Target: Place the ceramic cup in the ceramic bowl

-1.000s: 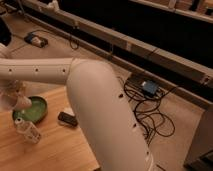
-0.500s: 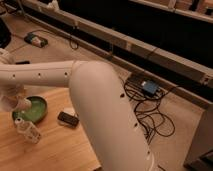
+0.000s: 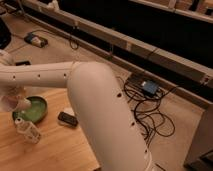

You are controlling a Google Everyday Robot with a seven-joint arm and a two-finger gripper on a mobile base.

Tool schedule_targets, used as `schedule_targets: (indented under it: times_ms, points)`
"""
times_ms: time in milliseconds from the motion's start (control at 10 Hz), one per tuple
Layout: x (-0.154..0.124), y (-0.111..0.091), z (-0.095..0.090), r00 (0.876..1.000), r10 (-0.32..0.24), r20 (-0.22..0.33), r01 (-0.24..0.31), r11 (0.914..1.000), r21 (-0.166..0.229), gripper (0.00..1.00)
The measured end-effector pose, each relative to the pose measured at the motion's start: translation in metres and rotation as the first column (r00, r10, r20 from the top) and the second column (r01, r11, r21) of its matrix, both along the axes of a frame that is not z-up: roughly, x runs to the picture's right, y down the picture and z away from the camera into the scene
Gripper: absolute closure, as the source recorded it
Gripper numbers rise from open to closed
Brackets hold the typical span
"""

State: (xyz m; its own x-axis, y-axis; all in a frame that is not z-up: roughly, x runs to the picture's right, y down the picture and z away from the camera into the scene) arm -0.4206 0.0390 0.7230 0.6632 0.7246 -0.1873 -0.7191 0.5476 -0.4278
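Observation:
The green ceramic bowl [image 3: 35, 111] with a dark rim sits on the wooden table at the left. My gripper [image 3: 11, 101] is at the left edge of the view, at the end of the white arm [image 3: 45, 76], above the bowl's left rim. A pale rounded shape at its end, the fingers of my empty gripper, overlaps the bowl's left rim and is well above it.
A clear bottle [image 3: 28, 131] stands just in front of the bowl. A flat black device [image 3: 67, 119] lies to the bowl's right. My arm's large white elbow [image 3: 105, 115] fills the middle. Cables and a power box [image 3: 149, 88] lie on the floor beyond the table [image 3: 50, 150].
The gripper has shifted slightly right, toward the bowl. The bowl, bottle and black device have not moved.

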Motion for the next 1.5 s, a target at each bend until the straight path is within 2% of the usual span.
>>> schedule_targets:
  times_ms: [200, 500, 600, 700, 900, 1100, 1500]
  points:
    - [0.021, 0.008, 0.005, 1.000, 0.015, -0.008, -0.015, 0.9999, 0.001, 0.69]
    - [0.022, 0.016, 0.011, 1.000, 0.026, -0.012, -0.026, 0.9997, 0.000, 0.68]
    - [0.024, 0.017, 0.012, 0.999, 0.034, -0.016, -0.034, 0.9994, 0.001, 0.66]
    - [0.028, 0.017, 0.016, 0.999, 0.043, -0.023, -0.043, 0.9991, 0.003, 0.56]
    - [0.035, 0.017, 0.021, 0.998, 0.059, -0.034, -0.059, 0.9983, 0.006, 0.46]
    - [0.036, 0.019, 0.020, 0.995, 0.086, -0.050, -0.085, 0.9963, 0.010, 0.46]
    - [0.052, 0.011, 0.027, 0.990, 0.114, -0.077, -0.113, 0.9934, 0.021, 0.46]
